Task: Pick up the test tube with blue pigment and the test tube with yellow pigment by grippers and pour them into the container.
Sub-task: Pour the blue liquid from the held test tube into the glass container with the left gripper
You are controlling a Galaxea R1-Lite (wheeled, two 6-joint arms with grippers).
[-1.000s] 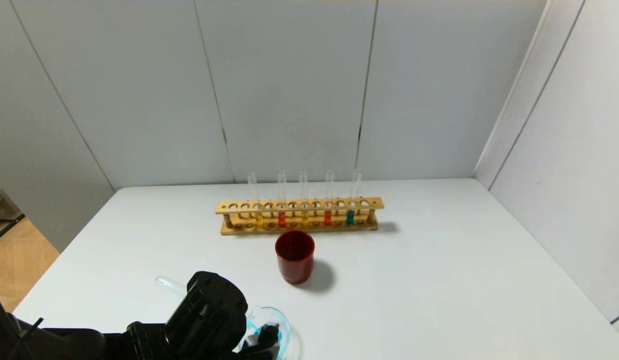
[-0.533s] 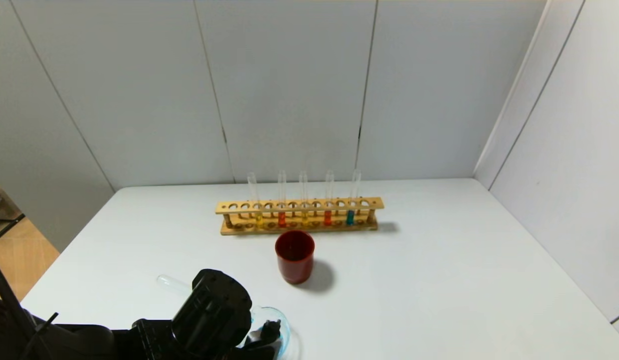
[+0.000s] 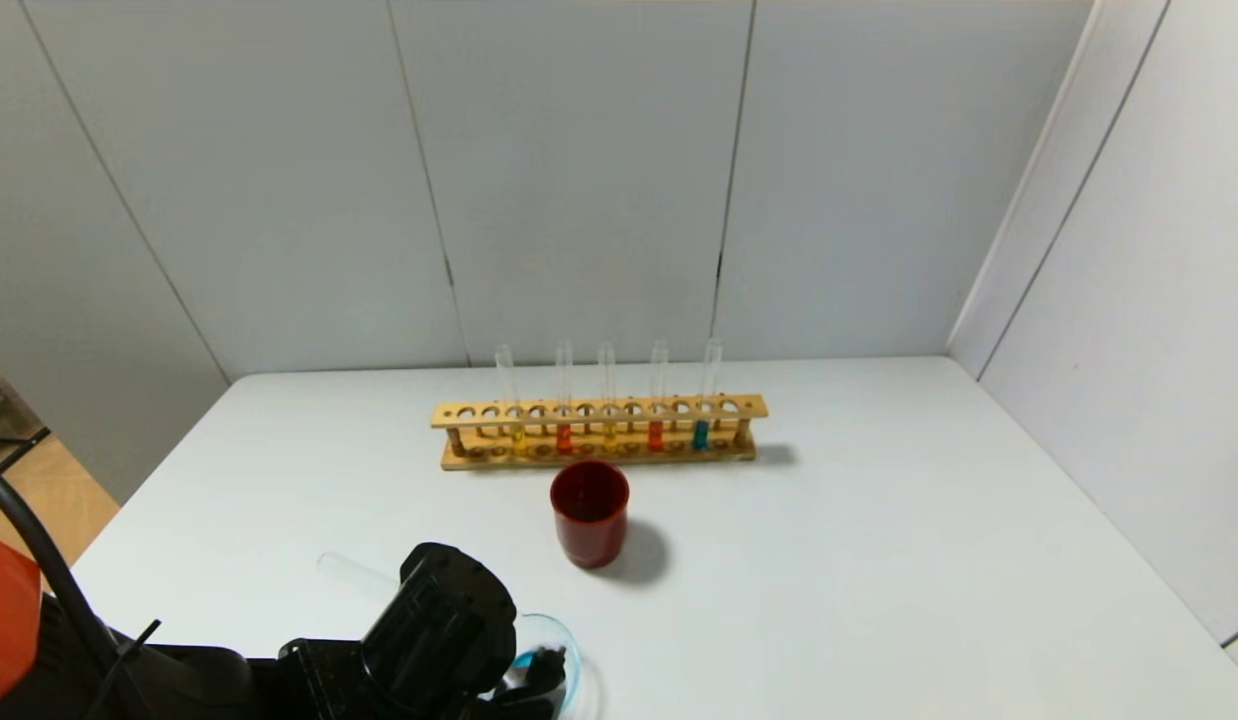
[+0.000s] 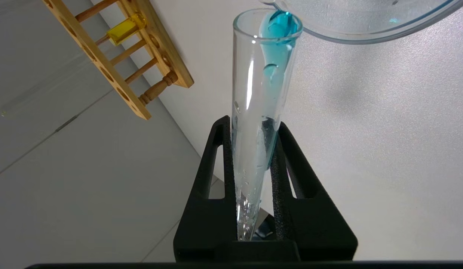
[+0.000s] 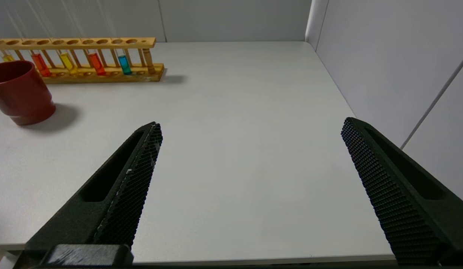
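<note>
My left gripper point(image 4: 252, 125) is shut on the test tube with blue pigment point(image 4: 263, 86), tipped mouth-down at the rim of the container point(image 4: 366, 26), a clear glass beaker. Teal liquid streaks the tube's inner wall and pools at its mouth. In the head view the left wrist covers most of the tube. Only the tube's closed end point(image 3: 341, 571) sticks out, beside the container point(image 3: 569, 648) at the table's front edge. A test tube with yellow pigment point(image 3: 609, 434) stands in the wooden rack point(image 3: 599, 410). The right gripper point(image 5: 250, 125) hangs open over bare table.
The rack also holds a second yellow tube point(image 3: 517, 437), two orange-red tubes point(image 3: 564, 438) and another blue tube point(image 3: 700, 434). A dark red cup point(image 3: 590, 513) stands just in front of the rack. White walls close the back and right sides.
The left arm has shifted a little to the right with the tube still gripped and tipped at the beaker. Nothing else has moved.
</note>
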